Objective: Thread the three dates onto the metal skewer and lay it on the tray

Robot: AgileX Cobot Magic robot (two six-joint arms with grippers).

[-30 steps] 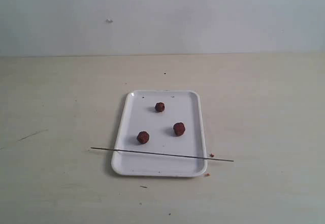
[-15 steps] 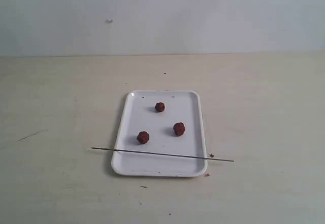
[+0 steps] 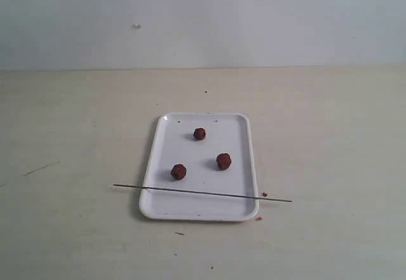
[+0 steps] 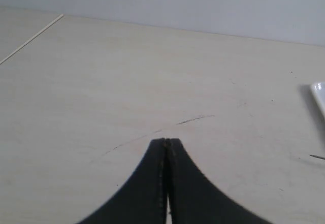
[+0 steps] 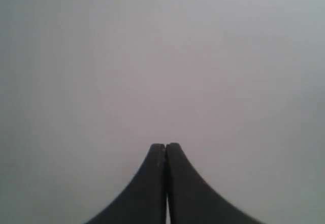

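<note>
Three views, logged in turn.

**1. Exterior view.**
- The tray is white, with a low rim.
- On it I count the far date, the right date and the near date. They lie apart from one another and none is threaded.
- The metal skewer lies across the tray's near end, resting on both rims, with each tip overhanging the table.
- The near date sits just beside the rod; I cannot tell whether they touch.
- No fingers show here, so everything listed is well apart from both pairs.

**2. Left wrist view.**
- The left gripper has its fingers pressed flat together, holding nothing.
- A tray corner and one skewer tip lie well beyond the fingertips and off to the side.
- Only bare table lies straight ahead.

**3. Right wrist view.**
- The right gripper also has its fingers together and is empty.
- Only a blank pale surface lies ahead of them. No task item is in sight.

**Hazards, as I judge them.**
- Both pairs must part before any pickup.
- The rod is thin and bridges the rims, so a glancing pinch could roll it or sweep it into the near date.
- The dates are round on a smooth tray, so a squeeze or an off-centre pierce could send one rolling.
- My right arm would begin its reach without seeing the tray.
</note>
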